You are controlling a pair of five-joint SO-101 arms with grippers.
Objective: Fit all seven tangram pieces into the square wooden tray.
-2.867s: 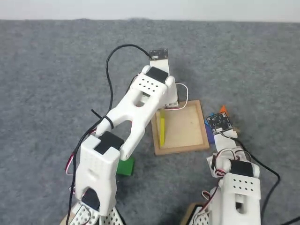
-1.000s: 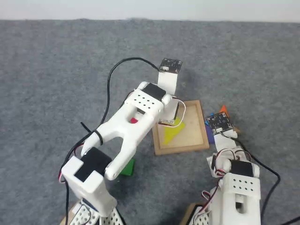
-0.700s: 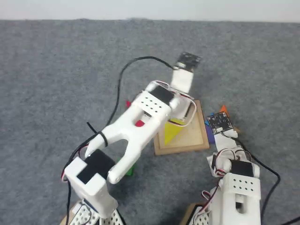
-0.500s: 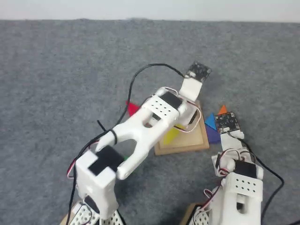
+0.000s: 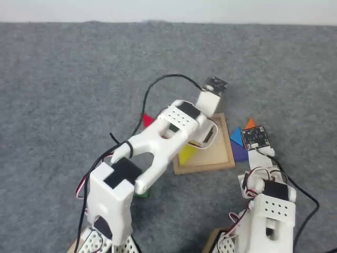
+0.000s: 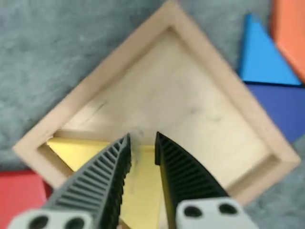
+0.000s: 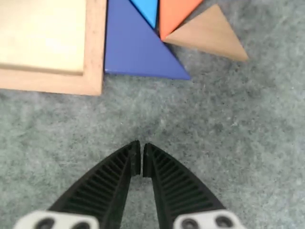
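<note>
step: yellow triangle (image 6: pixel 81 150) lies in wooden tray (image 6: pixel 99 79) | left end effector (image 6: pixel 142 143) slightly spread, empty | right end effector (image 7: pixel 141 160) pressed together | next, likely: grasp dark-blue triangle (image 7: pixel 133 52) touching the tray

In the high view the 9 o'clock side of the wooden tray (image 5: pixel 208 167) is covered by the left arm (image 5: pixel 168 132), under which the yellow piece (image 5: pixel 185 155) is seen only in part; the green piece (image 5: pixel 141 194) at 7 o'clock of the tray is reduced to a sliver, the red piece (image 5: pixel 148 120) at 10 o'clock to a corner. In the left wrist view the yellow piece is partly covered by the fingers (image 6: pixel 186 176) of the left gripper (image 6: pixel 142 143), and the orange piece (image 6: pixel 290 33) and dark blue piece (image 6: pixel 281 109) are cut by the picture's edge
</note>
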